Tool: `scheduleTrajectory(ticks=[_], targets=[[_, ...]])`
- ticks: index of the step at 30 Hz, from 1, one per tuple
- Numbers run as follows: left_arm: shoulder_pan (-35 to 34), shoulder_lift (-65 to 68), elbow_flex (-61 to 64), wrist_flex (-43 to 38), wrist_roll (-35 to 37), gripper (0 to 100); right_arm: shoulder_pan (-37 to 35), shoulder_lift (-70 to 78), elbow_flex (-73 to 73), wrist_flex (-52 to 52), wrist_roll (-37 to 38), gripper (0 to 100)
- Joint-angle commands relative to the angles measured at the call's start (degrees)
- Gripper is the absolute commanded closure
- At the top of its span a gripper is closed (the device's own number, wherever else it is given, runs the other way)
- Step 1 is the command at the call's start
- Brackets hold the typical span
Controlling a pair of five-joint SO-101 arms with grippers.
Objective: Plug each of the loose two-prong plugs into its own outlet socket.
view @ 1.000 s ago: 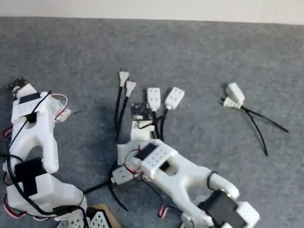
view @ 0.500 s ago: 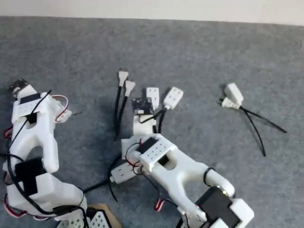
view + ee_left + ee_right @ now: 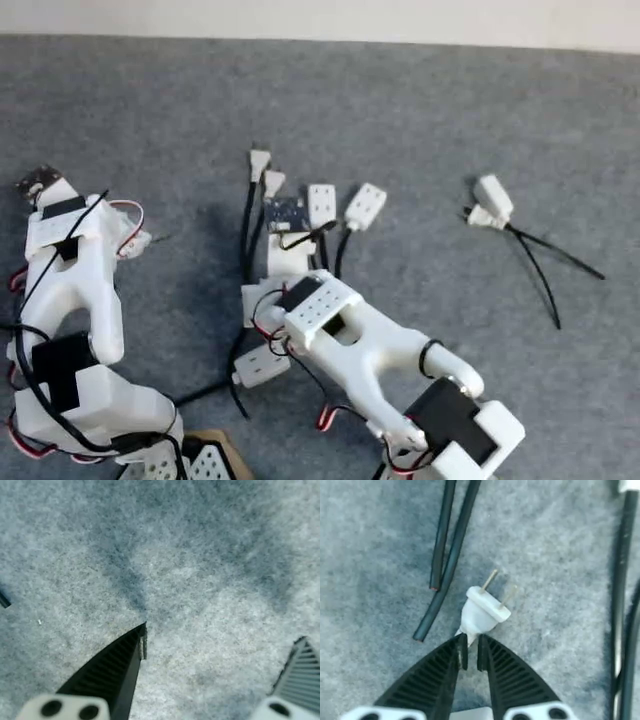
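Right claw pinched on plug tail, insertion not yet begun.
The right gripper (image 3: 470,647) is clamped on the narrow tail of a white two-prong plug (image 3: 482,611), prongs pointing away, over the grey carpet (image 3: 560,555) and just beside two black cables (image 3: 456,550). The left gripper (image 3: 222,635) stands wide apart above bare carpet. Farther off, two white outlet sockets (image 3: 322,205) lie side by side. Risk: so slender a hold may let the plug pivot or slip under push — the prongs would miss the slots; the cables may also snag.
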Motion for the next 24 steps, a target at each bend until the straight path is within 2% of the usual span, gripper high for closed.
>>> scheduleTrajectory(ticks=[1,3,10,24], targets=[[1.27,-0.75,-0.22,-0.09,0.44,57,1.36,-0.57,-2.68,0.31,0.44,95.6],[1.27,-0.75,-0.22,0.09,0.44,57,1.36,-0.57,-2.77,0.31,0.44,92.8],[1.27,-0.75,-0.22,0.09,0.44,57,0.40,-0.57,-3.03,0.22,0.35,70.7],[1.27,-0.75,-0.13,0.18,0.44,57,-0.57,-0.40,-4.00,-3.56,0.35,70.2]])
